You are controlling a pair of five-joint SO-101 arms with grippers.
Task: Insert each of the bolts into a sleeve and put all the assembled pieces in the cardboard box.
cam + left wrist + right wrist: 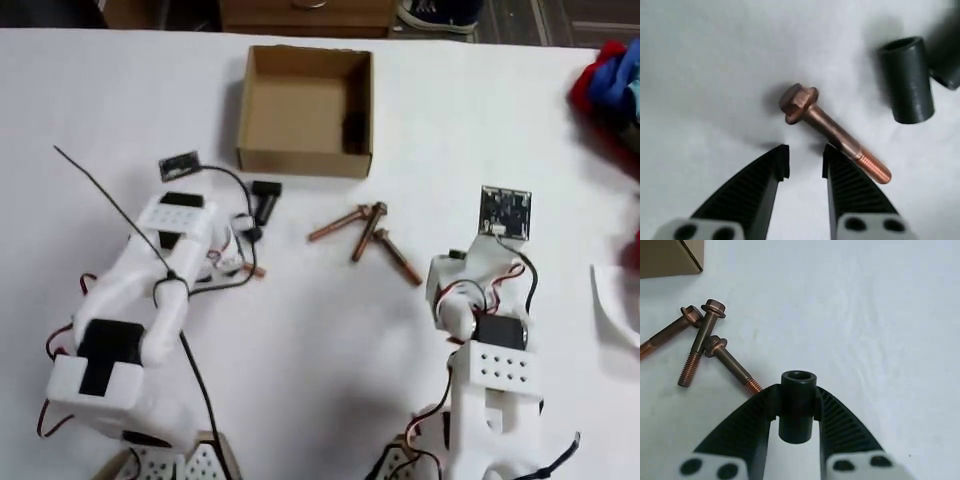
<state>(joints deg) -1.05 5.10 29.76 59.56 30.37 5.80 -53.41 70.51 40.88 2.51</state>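
Bolts (pixel 365 235), three copper hex-headed, lie on the near side of the cardboard box (pixel 300 160). Your left gripper (pixel 805 160) stands released just beside a fourth bolt (pixel 832 131). Your right gripper (pixel 796 399) clamps a smooth black sleeve (pixel 798 415).

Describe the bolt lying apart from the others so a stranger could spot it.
From the cardboard box, go to the left claw. Just ahead of it lies a copper bolt beside black sleeves. It lies alone; the other three bolts lie bunched together.
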